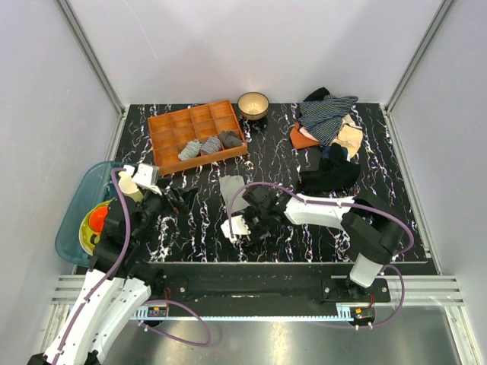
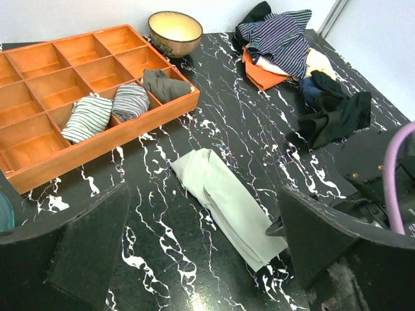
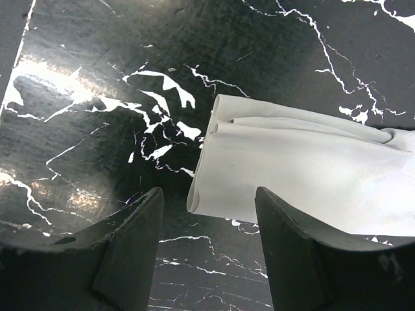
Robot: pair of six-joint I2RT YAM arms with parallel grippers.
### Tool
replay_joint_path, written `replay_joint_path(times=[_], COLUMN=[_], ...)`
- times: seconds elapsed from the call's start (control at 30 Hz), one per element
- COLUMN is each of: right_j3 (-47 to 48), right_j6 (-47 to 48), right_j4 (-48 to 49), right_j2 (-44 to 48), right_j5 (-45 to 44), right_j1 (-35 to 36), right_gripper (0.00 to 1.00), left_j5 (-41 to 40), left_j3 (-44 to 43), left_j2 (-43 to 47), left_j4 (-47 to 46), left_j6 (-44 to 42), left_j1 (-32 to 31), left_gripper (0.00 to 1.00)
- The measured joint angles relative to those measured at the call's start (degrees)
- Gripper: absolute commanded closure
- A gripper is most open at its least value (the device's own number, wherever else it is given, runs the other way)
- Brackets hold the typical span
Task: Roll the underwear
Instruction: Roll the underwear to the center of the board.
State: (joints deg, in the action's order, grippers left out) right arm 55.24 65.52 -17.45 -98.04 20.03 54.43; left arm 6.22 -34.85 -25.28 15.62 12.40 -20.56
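Observation:
The underwear [image 1: 233,190] is a pale grey cloth folded into a long strip, lying flat on the black marbled table in front of the tray. It shows in the left wrist view [image 2: 227,197] and the right wrist view [image 3: 311,175]. My right gripper [image 1: 255,207] is open, low over the strip's near end, with the cloth's folded edge between its fingers [image 3: 207,197] and not pinched. My left gripper [image 1: 179,201] is open and empty [image 2: 207,259], to the left of the strip and apart from it.
An orange compartment tray [image 1: 163,125] at the back left holds two striped rolls [image 1: 200,146] and a dark grey roll [image 1: 230,139]. A bowl [image 1: 253,104] stands by its back right corner. A clothes pile [image 1: 327,120] and a black garment [image 1: 331,175] lie at right. A blue bin [image 1: 70,217] sits at left.

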Motion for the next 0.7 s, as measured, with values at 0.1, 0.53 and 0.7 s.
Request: replay_joint_path(times=[0.1, 0.53, 0.7], right_j3=[1.2, 5.7, 7.0], right_j6=[-1.4, -10.4, -11.7], right_j4=[0.1, -0.4, -0.3], right_j2=[-1.0, -5.2, -6.4], right_j5=[-0.1, -0.5, -2.6], right_j1=[0.1, 0.4, 0.7], right_gripper=[0.35, 0.48, 0.60], left_j5=[0.4, 0.9, 1.2], left_j3=[0.1, 0.5, 0.5], left_j2=[1.5, 4.6, 4.7], left_j4=[0.7, 1.6, 1.5], left_j6=[-0.6, -1.0, -1.0], left_j1=[0.0, 0.0, 0.0], left_gripper=[0.01, 0.01, 0.01])
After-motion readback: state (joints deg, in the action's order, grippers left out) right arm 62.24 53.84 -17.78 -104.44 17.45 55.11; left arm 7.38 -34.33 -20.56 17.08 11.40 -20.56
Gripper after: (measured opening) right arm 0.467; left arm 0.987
